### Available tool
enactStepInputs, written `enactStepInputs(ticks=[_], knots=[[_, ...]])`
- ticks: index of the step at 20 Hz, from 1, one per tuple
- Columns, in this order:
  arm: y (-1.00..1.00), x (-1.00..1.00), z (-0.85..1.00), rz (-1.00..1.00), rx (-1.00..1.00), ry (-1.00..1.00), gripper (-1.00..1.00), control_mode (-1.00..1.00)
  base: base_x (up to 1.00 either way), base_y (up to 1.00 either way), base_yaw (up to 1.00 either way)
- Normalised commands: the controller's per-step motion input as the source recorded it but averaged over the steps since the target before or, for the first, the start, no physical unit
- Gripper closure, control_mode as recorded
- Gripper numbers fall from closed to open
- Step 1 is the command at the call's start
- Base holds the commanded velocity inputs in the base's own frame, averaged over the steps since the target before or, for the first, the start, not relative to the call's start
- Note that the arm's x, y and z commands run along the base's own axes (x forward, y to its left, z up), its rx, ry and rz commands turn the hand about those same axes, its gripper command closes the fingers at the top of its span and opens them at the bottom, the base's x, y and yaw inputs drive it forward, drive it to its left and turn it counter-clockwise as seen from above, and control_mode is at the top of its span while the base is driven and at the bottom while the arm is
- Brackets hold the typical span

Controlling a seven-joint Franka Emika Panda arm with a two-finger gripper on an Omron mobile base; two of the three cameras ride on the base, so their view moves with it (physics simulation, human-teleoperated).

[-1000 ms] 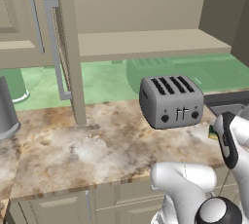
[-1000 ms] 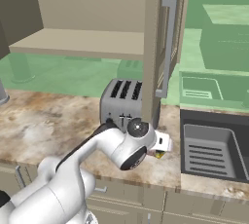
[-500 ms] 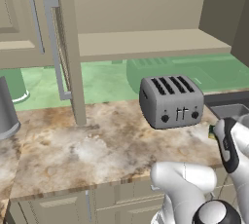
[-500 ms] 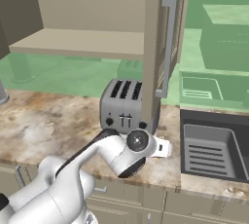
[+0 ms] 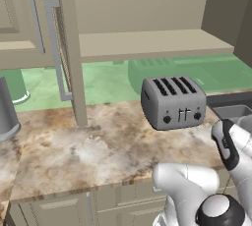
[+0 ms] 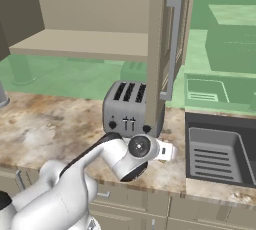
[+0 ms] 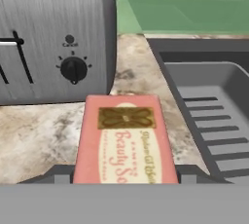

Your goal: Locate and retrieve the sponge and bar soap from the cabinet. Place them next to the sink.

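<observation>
Over marble counter (image 7: 44, 130) — tool (image 7: 124, 177) clamps bar soap (image 7: 124, 142).

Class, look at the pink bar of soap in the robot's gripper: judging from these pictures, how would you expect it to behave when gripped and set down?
The bar soap looks like a stiff, flat-faced block, so it probably won't bend or roll. Its smooth printed wrapper may be somewhat slippery between the fingers. Laid flat on the counter beside the sink, it should sit stably.
</observation>
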Motion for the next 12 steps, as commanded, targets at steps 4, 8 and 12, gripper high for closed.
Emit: enactStepInputs(ticks=[4, 8, 12], knots=[[-0.2, 0.03, -0.06, 0.0, 0.03, 0.0, 1.0, -1.0, 0.0, 0.0, 0.0], [-0.35, 0.0, -0.19, 0.0, 0.06, -0.01, 1.0, -1.0, 0.0, 0.0, 0.0], [-0.2, 0.0, -0.17, 0.0, 0.05, -0.02, 1.0, -1.0, 0.0, 0.0, 0.0]])
